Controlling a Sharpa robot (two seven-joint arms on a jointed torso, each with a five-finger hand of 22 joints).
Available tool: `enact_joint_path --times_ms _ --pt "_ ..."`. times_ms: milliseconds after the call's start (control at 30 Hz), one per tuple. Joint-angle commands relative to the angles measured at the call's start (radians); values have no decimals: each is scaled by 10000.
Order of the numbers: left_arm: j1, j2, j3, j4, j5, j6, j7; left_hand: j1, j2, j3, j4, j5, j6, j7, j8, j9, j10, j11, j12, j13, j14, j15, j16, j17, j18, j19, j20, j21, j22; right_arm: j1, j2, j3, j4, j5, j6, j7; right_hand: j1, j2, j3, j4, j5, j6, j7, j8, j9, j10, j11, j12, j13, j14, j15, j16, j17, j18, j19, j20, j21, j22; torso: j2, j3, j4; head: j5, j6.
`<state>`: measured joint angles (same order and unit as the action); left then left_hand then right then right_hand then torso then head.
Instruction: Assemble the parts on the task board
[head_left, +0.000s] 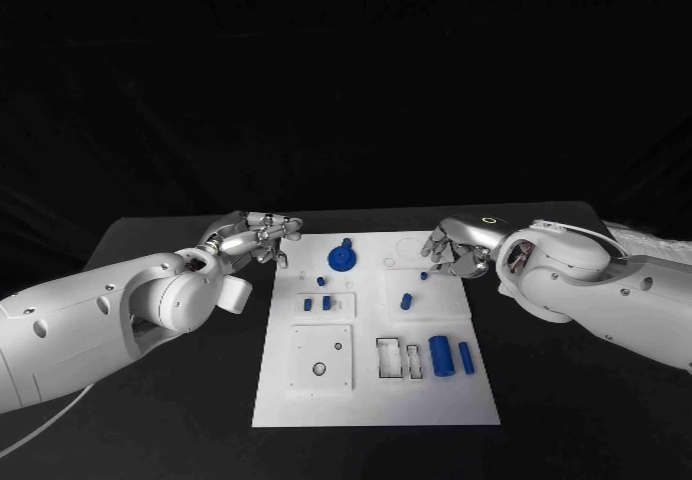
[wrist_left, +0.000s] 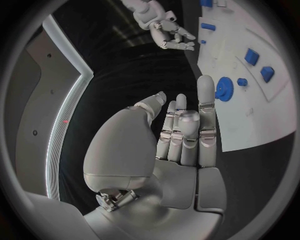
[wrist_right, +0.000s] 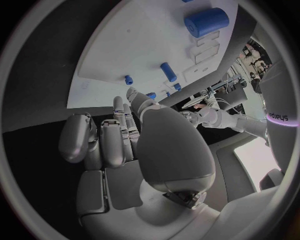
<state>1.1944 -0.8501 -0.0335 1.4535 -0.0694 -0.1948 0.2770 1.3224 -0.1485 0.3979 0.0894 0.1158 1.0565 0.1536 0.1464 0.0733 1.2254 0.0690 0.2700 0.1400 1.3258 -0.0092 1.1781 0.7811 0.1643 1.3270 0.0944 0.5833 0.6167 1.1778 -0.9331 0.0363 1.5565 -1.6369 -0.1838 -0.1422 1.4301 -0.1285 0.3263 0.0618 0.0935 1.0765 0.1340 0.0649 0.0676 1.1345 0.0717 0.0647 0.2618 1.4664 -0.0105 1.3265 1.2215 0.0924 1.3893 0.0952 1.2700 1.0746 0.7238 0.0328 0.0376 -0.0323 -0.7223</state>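
Table: black table, white task board centre frame.
Parts: blue gear at board's top; two blue cylinders lower right.
Left hand: off board's upper-left corner, fingers loosely curled, holding nothing.
Right hand: over board's upper-right edge, fingers curled in, nothing gripped.

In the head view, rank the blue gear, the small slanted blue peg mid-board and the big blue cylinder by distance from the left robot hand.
1. Blue gear, board's far end, beside the left robot hand.
2. Small slanted peg, mid-board, right of centre.
3. Big cylinder, near right part of the task board.
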Motion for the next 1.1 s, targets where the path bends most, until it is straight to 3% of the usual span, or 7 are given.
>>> enact_joint_path --times_ms 33,233,567,667,733,1100 --pt "-45 -69 -5 195 2292 -97 810 86 125 -157 -46 65 -41 -48 71 -10 -205 -57 463 286 -24 -57 -49 -65 168 15 -102 -85 -40 -38 84 -27 -33 -1244 450 -358 -37 -133 88 -6 -72 -81 4 -26 -5 -92 24 -3 -157 388 52 -49 -52 62 -35 18 -36 -39 1 6 17 -8 -11" --pt "-83 -189 -8 409 2434 -111 888 125 219 -307 -128 75 -115 -65 201 -26 -681 -43 1285 789 -72 -65 -8 -165 166 48 -113 -169 -89 -150 267 -59 -118 -1493 630 -326 -80 -196 249 -4 -93 -53 23 -7 9 -103 56 30 -446 403 67 -84 -107 66 -18 37 -71 -79 20 -1 -8 18 -19" --pt "-92 -287 -8 525 2464 -139 885 251 224 -339 -268 100 -293 -21 276 -42 -1143 -13 1851 1109 -107 -40 39 -233 162 66 -103 -222 -114 -263 407 -68 -163 -1558 950 -226 -119 -171 659 -30 -51 177 2 18 40 163 25 92 -929 435 36 -65 -111 60 52 26 -67 -51 12 3 4 29 -128" --pt "-93 -280 -8 506 2420 -126 896 317 239 -275 -337 517 -339 -2 330 -37 -1313 0 2064 1216 -114 -35 76 -230 162 70 -100 -232 -113 -302 446 -69 -191 -1561 953 -210 -112 -143 807 -60 -90 269 -12 26 49 271 5 102 -1066 440 18 -57 -112 58 69 9 -66 -44 6 1 4 49 -114" --pt "-93 -260 -8 483 2384 -118 890 321 239 -255 -358 613 -368 -5 364 -35 -1397 5 2177 1269 -119 -30 94 -232 160 70 -96 -235 -111 -329 477 -69 -222 -1563 950 -204 -94 -107 896 -80 -159 329 -11 37 57 340 -1 112 -1125 445 12 -45 -102 55 82 2 -57 -29 0 2 9 65 -94" --pt "-92 -184 -7 457 2182 -82 776 367 218 -175 -440 694 -561 55 383 -52 -1661 47 2388 1361 -152 -2 113 -281 154 60 -82 -240 -102 -375 629 -69 -340 -1562 1206 -85 -122 74 1307 -181 -342 759 -125 108 115 799 -121 159 -1383 457 -76 -16 -100 50 121 -70 -47 0 8 12 -2 115 -107"
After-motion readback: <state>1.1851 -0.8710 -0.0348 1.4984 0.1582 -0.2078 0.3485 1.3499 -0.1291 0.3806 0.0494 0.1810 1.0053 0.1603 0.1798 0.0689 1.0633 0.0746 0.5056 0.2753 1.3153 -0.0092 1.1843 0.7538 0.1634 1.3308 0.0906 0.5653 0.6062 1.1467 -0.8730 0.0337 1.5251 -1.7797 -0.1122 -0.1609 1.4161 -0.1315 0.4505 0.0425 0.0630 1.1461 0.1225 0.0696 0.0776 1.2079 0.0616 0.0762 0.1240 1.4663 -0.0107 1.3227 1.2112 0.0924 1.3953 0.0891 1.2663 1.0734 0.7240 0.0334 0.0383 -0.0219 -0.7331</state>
